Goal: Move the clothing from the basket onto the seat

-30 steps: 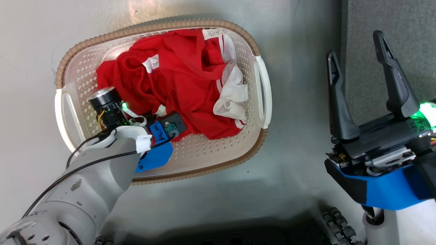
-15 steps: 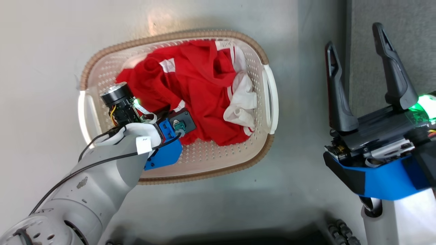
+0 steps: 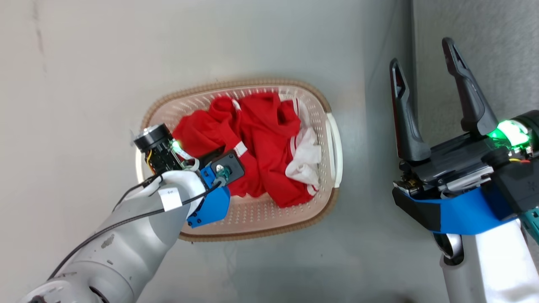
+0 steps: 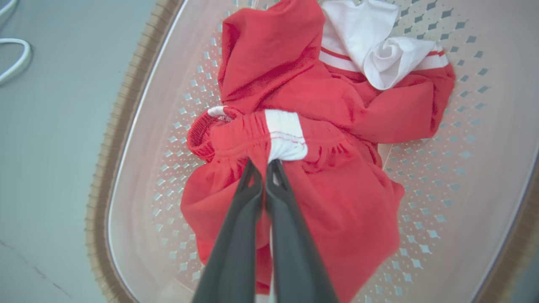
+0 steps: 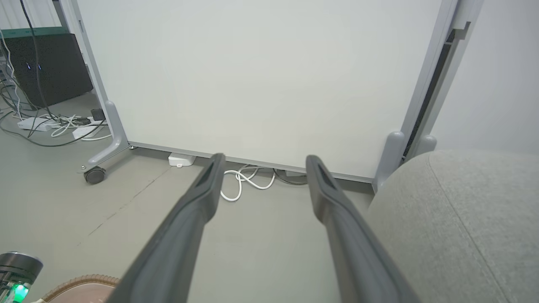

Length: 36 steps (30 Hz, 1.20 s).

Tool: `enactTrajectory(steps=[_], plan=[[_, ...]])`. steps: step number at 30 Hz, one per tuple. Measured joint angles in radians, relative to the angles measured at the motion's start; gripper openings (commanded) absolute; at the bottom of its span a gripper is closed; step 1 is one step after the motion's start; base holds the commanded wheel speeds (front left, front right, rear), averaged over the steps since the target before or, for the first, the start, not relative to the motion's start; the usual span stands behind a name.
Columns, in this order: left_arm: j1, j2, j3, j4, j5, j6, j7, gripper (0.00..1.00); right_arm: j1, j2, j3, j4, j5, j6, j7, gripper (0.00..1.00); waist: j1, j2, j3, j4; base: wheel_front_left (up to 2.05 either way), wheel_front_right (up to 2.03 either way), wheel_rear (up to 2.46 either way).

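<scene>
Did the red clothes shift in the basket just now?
Yes: against the basket rim, the clothing has bunched toward the left gripper, jaws shut.

Head view looks straight down at the basket [image 3: 261, 212]. Left wrist view shares it, close; right faces a white panel [image 5: 261, 84].

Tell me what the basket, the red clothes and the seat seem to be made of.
Basket: likely moulded cream plastic, smooth, with punched holes; its brown rim looks woven, possibly moulded too. Clothing: soft red fabric, matte, creased, with gathered elastic waistband. Seat: grey woven upholstery, finely textured, matte.
</scene>
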<state>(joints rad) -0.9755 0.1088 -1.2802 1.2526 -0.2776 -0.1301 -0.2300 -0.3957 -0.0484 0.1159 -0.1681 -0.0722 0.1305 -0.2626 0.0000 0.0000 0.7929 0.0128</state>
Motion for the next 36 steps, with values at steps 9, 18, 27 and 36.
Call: enactTrajectory(steps=[9,18,27,36], plan=[[0.048,0.000,0.003,-0.032,-0.067,0.000,-0.029,0.00,0.026,0.000,-0.001,0.045,0.022,0.000,0.000,1.00,-0.0001,0.0000,-0.145,0.024,0.00,0.00,0.00],[0.108,0.044,0.088,-0.176,-0.118,0.007,-0.032,0.00,0.078,0.000,-0.006,0.085,0.040,0.000,0.000,1.00,-0.0002,0.0001,-0.298,0.053,0.00,0.00,0.00],[0.184,0.090,0.223,-0.329,-0.128,0.029,-0.032,0.00,0.137,0.000,-0.013,0.116,0.058,0.000,0.000,1.00,-0.0002,0.0001,-0.435,0.070,0.00,0.00,0.00],[0.246,0.119,0.388,-0.523,-0.098,0.060,-0.032,0.00,0.198,0.000,-0.025,0.137,0.081,0.000,0.000,1.00,-0.0002,0.0001,-0.548,0.076,0.00,0.00,0.00]])
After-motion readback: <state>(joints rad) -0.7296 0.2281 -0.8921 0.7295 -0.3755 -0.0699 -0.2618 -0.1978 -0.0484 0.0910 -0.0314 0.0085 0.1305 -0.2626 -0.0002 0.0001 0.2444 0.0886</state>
